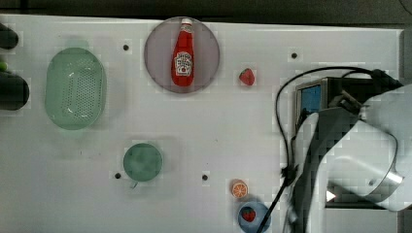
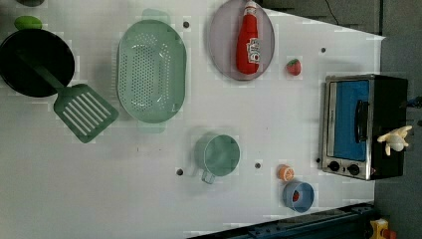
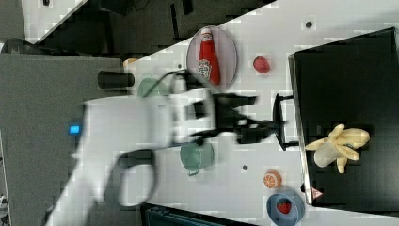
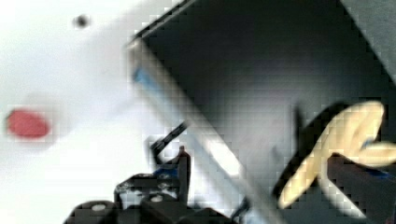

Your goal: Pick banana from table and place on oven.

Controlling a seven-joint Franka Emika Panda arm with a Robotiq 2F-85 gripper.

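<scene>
The pale yellow banana [image 3: 341,143] lies on the oven's black top [image 3: 348,70], near the edge above the blue glass door [image 2: 348,119]. It also appears on the oven [image 2: 388,104] as a cream shape, the banana [image 2: 395,139]. My gripper [image 3: 281,121] is open and hangs high over the oven, apart from the banana. In the wrist view the banana [image 4: 345,135] rests on the oven top [image 4: 243,70] beside one dark finger [image 4: 359,179]; the other finger [image 4: 183,163] stands well away from it. In the top view my white arm [image 1: 359,155] covers most of the oven [image 1: 311,94].
A ketchup bottle [image 1: 183,52] lies on a grey plate [image 1: 158,53]. A strawberry [image 1: 247,76] sits near the oven. An orange slice [image 1: 239,189] and a blue bowl [image 1: 252,216] are by the table edge. A green cup [image 1: 142,162], colander [image 1: 75,88], spatula [image 2: 84,112] and black pan [image 2: 35,62] lie further off.
</scene>
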